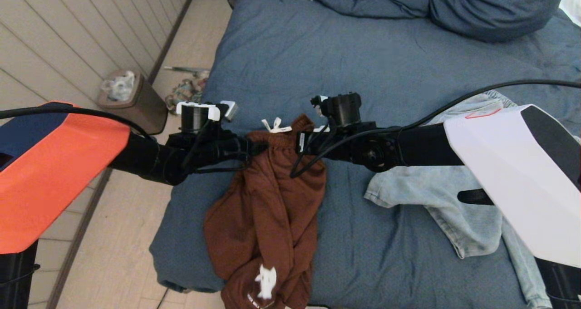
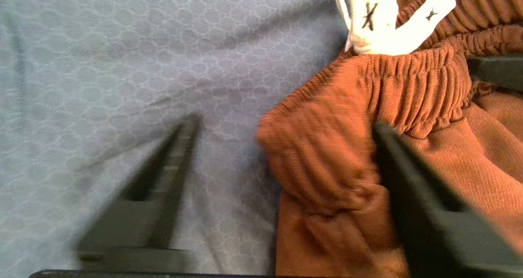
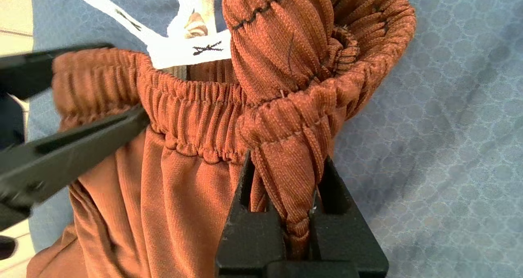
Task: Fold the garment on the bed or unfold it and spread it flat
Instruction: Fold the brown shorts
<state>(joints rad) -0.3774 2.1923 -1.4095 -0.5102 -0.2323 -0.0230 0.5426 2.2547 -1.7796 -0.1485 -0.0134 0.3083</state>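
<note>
Slate-blue bedding covers the bed, with a bunched duvet at its far end and a brown bin on the pale floor beside it. Rust-brown shorts lie near the bed's front edge, their elastic waistband caught between the two arms.

The right gripper has its jaws pinched tight on a bunched fold of that waistband. The left gripper stands with its jaws wide apart, one finger on the bare cover and the other pressed against the waistband, a hump of cloth lying between them but not yet clamped.

By my reading, the step in hand is taking hold of the second waistband corner; the next move calls for the left jaws to shut on that hump, then both arms to draw apart and spread the shorts.

White drawstring tips carry small dark stitched crosses. A white print near the hem is too blurred to read. A pale blue garment lies beyond the right jaws, well apart.
</note>
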